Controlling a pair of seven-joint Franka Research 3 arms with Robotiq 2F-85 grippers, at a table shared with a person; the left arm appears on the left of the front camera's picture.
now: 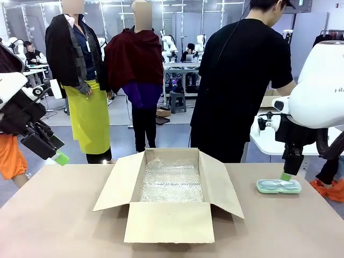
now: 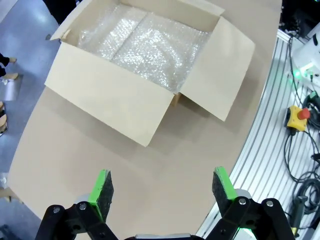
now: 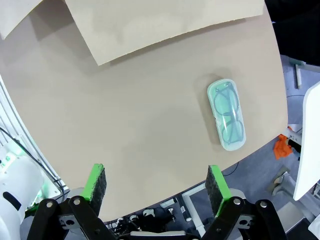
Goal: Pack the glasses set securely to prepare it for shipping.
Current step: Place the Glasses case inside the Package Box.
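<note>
From the front, the open brown cardboard box (image 1: 169, 221) sits mid-table with its flaps spread, and a sheet of clear bubble wrap (image 1: 172, 183) lines its floor. Off to its right, near the table's right edge, lies a mint green translucent glasses case (image 1: 278, 186), a flat rounded rectangle set lengthwise across the tan table (image 1: 54, 215). The right gripper (image 1: 286, 175) hangs well above the table, one green pad pointing down. The left gripper (image 1: 58, 156) is held up off the table's left edge. A person in a black top (image 1: 239, 80) stands at the far side. At the left wrist, the left gripper (image 2: 162, 185) has its jaws wide apart over bare table (image 2: 75, 165), with nothing between them. The box (image 2: 110, 97) and its bubble wrap (image 2: 145, 42) lie ahead. At the right wrist, the right gripper (image 3: 156, 182) is also spread wide and holds nothing. The case (image 3: 227, 114) lies ahead of the pads and clear of them, close to the table (image 3: 125, 110) rim, with round-lensed spectacles showing through its lid. A box flap (image 3: 160, 20) crosses the top.
</note>
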